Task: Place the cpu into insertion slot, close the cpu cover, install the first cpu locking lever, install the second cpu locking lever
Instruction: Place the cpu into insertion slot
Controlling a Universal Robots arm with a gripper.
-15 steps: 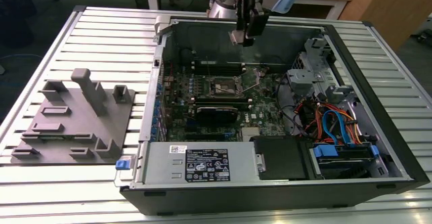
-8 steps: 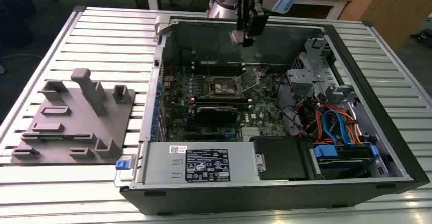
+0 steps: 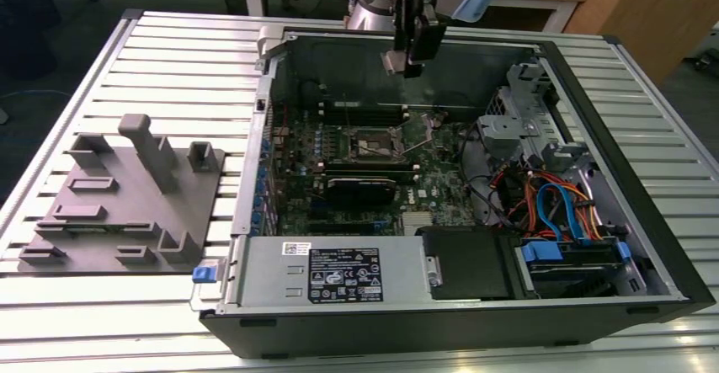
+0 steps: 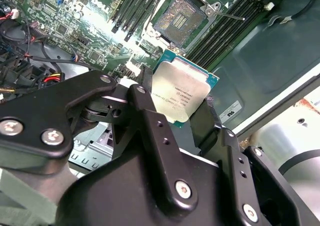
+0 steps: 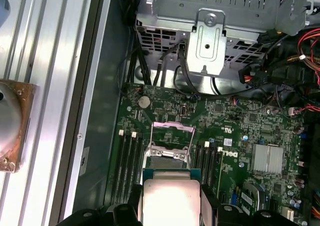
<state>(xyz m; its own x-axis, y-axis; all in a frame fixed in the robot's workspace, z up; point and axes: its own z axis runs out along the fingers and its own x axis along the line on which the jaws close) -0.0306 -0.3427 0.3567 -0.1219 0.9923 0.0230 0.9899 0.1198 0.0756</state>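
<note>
Exterior view, gripper [image 3: 407,60]: black and angular, hanging over the far side of the open computer case [image 3: 629,221].
Exterior view, insertion slot [image 3: 375,143]: square with a dark centre and a silvery rim, set in the green board, apart from the gripper.
Second wrist view, cpu [image 4: 181,93]: flat square with a dull silver top, fine print and a teal edge. It is tilted and pinched by opposite edges between the matte black fingers [image 4: 207,118], held in the air clear of the socket.
Second wrist view, insertion slot: uncovered, with its contact grid showing, flanked by long black slots [image 4: 137,8].
First wrist view, cpu cover [image 5: 172,127]: thin silvery frame, tipped up off the socket.
</note>
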